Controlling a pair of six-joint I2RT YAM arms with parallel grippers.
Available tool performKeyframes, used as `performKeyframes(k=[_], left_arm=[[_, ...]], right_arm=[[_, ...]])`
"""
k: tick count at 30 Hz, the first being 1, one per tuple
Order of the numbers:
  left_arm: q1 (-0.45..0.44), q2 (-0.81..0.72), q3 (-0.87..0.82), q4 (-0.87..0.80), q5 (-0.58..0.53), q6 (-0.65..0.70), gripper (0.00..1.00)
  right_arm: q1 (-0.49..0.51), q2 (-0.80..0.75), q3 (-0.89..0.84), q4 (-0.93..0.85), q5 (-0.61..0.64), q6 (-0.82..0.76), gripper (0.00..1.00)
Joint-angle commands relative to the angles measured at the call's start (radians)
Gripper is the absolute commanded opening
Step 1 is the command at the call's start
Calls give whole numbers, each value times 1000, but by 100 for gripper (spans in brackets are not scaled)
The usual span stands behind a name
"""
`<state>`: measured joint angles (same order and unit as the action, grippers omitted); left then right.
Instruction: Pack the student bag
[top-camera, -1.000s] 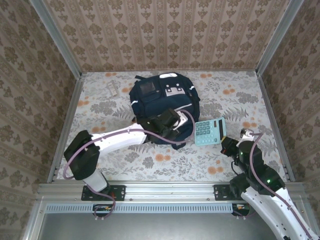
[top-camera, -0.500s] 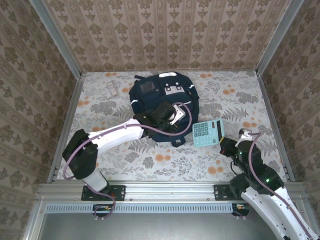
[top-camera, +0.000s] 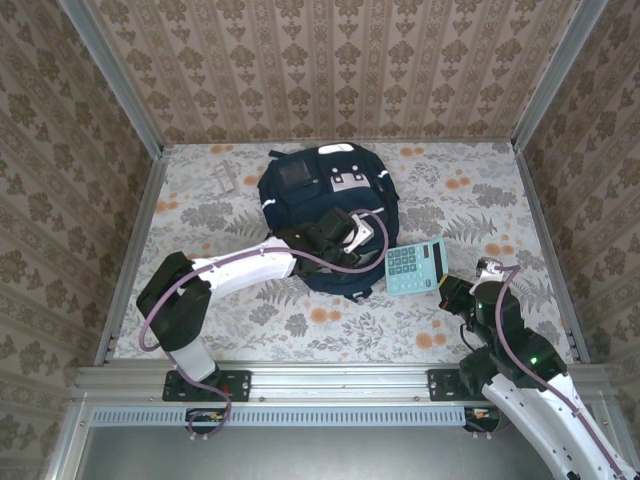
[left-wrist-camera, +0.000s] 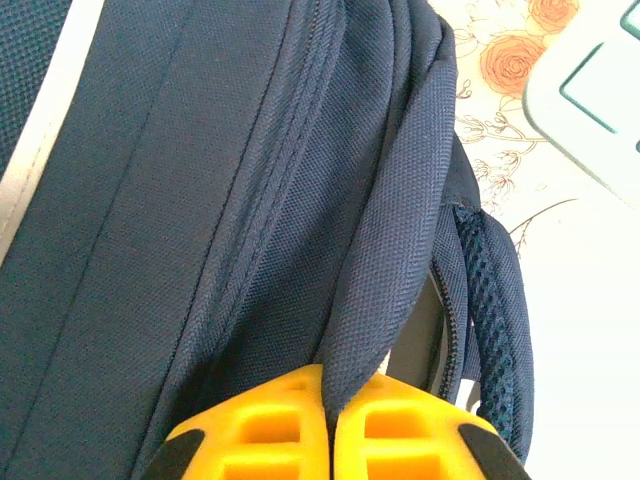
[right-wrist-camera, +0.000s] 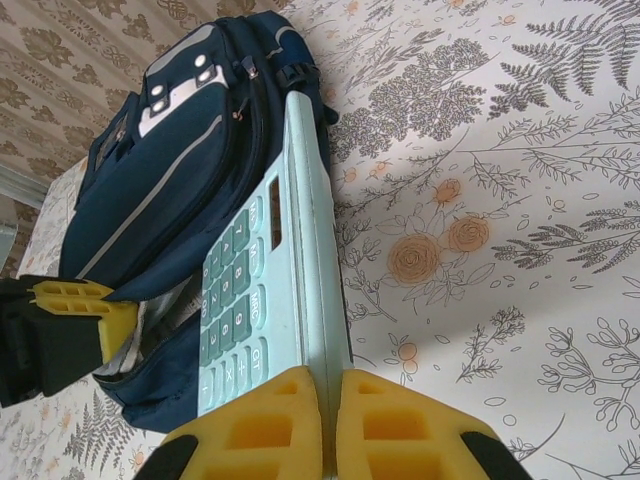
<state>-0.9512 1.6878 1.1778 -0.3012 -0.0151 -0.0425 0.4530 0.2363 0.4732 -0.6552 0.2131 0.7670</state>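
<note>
The left arm (top-camera: 240, 272) and the right arm (top-camera: 520, 370) are made of white rounded links joined by black housings. A purple-grey cable (top-camera: 142, 325) loops along each. The left gripper (left-wrist-camera: 330, 405) and right gripper (right-wrist-camera: 330, 410) have yellow plastic fingers (right-wrist-camera: 270, 425) with moulded rectangular recesses, on black mounts.

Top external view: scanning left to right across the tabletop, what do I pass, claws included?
Small pale object at the far left → student bag → calculator → right claw, shut on the calculator's right edge. The left claw, pinching bag fabric, overlaps the bag, so it has no place in the order.
</note>
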Motion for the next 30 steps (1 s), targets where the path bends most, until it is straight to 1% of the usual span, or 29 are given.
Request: performKeyframes(k=[1,4,7,10,13,19,24,30], left_arm=[[-6,-5,12,19,-22,-1,0],[-7,-54,25,27,-61,-14,0],[-6,-110,74,13,-130,-29,0],[-1,-154,135,8,-188,-36,0],[12,-177,190,9,-228,-41,0],[38,-172,270,3,-242,-37,0],[43,-158,287,2,-210,-38,0],[44,-154,271,7,-185,-53,0]], right_arm=[[-5,-15,-7,51,-20,18,10],[-4,-12,-18,78,-49,24,10],[-5,2,-36,129,-93,39,11],[-5,46,-55,227,-144,62,11],[-4,129,-70,344,-198,89,12],[5,328,-82,594,-270,132,12],[34,535,-49,770,-296,133,12],[50,761,33,885,-297,75,13]])
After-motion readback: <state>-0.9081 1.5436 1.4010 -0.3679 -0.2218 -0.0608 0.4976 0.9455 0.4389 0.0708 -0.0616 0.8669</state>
